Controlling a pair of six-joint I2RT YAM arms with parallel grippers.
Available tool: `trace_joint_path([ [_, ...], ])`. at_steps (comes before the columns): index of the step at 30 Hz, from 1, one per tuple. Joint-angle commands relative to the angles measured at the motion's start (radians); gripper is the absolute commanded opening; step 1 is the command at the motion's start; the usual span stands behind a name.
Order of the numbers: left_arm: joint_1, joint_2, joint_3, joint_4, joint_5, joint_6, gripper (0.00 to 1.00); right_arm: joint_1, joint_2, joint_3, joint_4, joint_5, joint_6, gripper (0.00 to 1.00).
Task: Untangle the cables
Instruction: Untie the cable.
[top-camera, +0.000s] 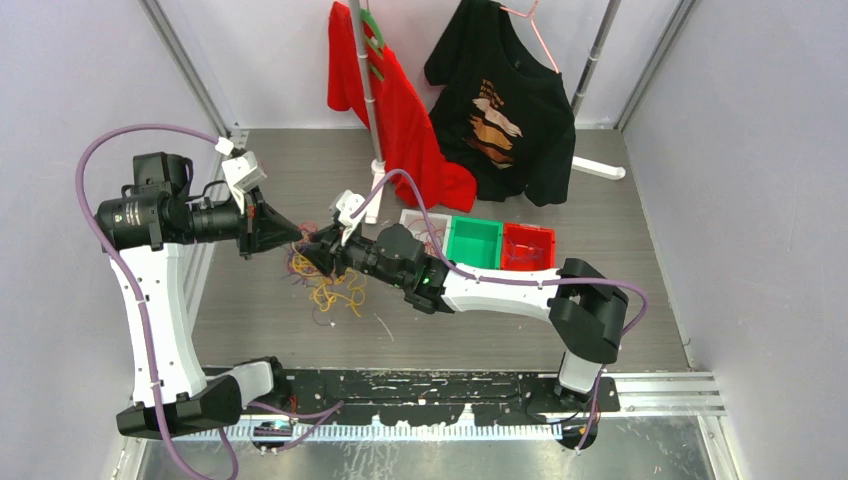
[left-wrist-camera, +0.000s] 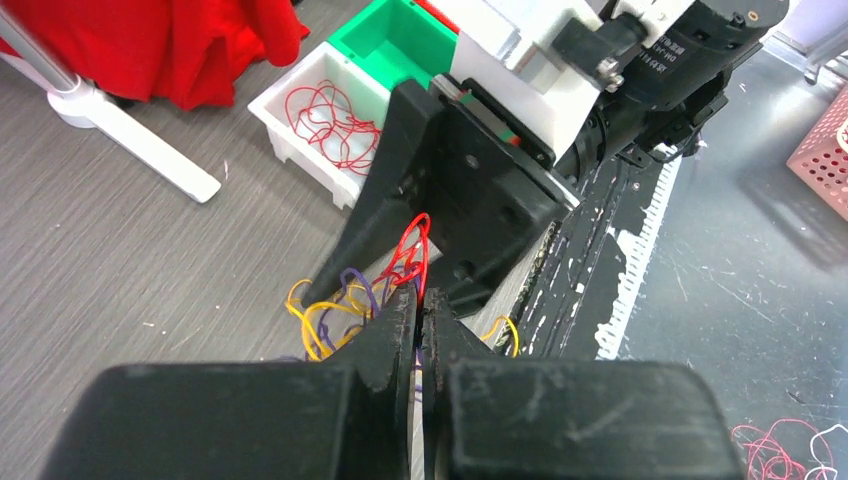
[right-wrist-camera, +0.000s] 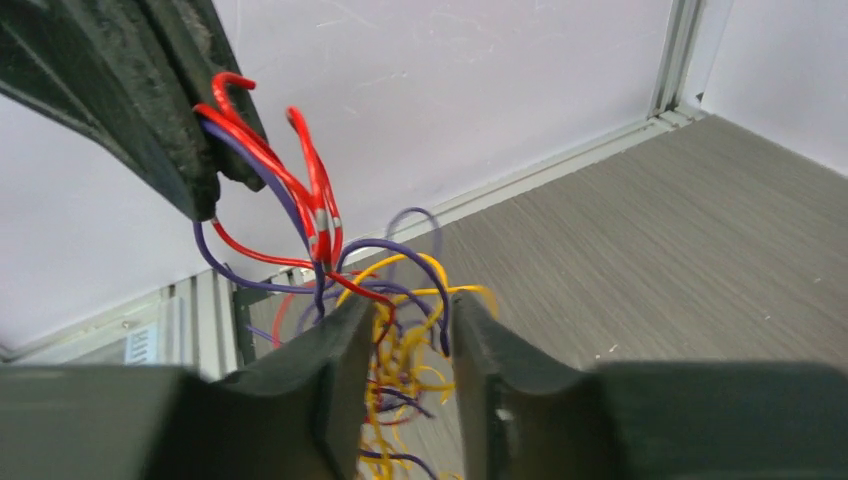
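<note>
A tangle of thin red, yellow and purple cables (top-camera: 335, 290) lies on the grey table, partly lifted. My left gripper (left-wrist-camera: 421, 300) is shut on a red strand (left-wrist-camera: 412, 250) and holds it up; yellow and purple loops (left-wrist-camera: 325, 318) hang below. In the right wrist view the left gripper's fingers (right-wrist-camera: 150, 90) pinch red (right-wrist-camera: 305, 190) and purple strands at the upper left. My right gripper (right-wrist-camera: 410, 325) is open, and yellow and purple strands (right-wrist-camera: 400, 370) run between its jaws. In the top view the two grippers, left (top-camera: 292, 236) and right (top-camera: 315, 250), meet tip to tip above the tangle.
A white bin (left-wrist-camera: 300, 135) holding red cables, a green bin (top-camera: 474, 243) and a red bin (top-camera: 527, 247) stand behind the right arm. A clothes rack's white foot (left-wrist-camera: 130, 140) with a red shirt (top-camera: 405, 120) and a black shirt (top-camera: 510, 100) is at the back.
</note>
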Motion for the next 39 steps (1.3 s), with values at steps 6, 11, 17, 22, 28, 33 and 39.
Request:
trace_joint_path([
  [6, -0.013, -0.032, -0.006, -0.034, 0.021, -0.129, 0.5, 0.008, -0.032, 0.008, 0.128, 0.061, 0.01, 0.01],
  [11, -0.013, -0.12, -0.152, 0.188, -0.181, -0.23, 0.92, 0.0, -0.08, -0.021, 0.154, 0.07, 0.074, 0.01],
  [17, -0.012, -0.179, -0.242, 0.207, -0.28, -0.136, 0.92, -0.011, -0.139, -0.044, 0.099, 0.05, 0.11, 0.01],
  [22, -0.013, -0.202, -0.303, 0.225, -0.282, -0.1, 0.69, -0.023, -0.199, -0.066, 0.027, -0.005, 0.166, 0.01],
  [28, -0.014, -0.2, -0.3, 0.297, -0.125, -0.224, 0.44, -0.024, -0.228, -0.055, -0.091, -0.107, 0.212, 0.01],
  [33, -0.013, -0.201, -0.283, 0.251, -0.031, -0.197, 0.43, -0.024, -0.24, -0.078, -0.086, -0.109, 0.225, 0.01],
  [39, -0.014, -0.192, -0.292, 0.139, -0.009, -0.084, 0.46, -0.024, -0.239, -0.074, -0.09, -0.11, 0.233, 0.01],
])
